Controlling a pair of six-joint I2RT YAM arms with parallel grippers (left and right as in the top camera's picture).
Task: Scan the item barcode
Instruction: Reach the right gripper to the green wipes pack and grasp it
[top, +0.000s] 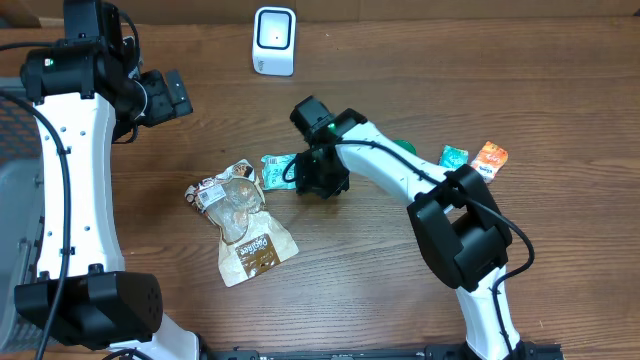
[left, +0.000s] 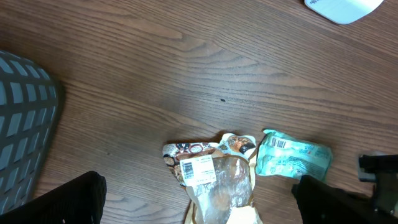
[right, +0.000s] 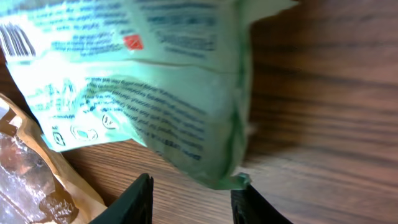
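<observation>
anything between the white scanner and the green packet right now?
Nothing. The overhead view shows only bare wooden table between the scanner and the green packet; the left wrist view shows the same.

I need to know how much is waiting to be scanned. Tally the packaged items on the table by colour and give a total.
Brown bag: 1
Light green packet: 1
Teal packet: 1
Orange packet: 1
Dark green thing, mostly hidden, kind unclear: 1
Total: 5
</observation>
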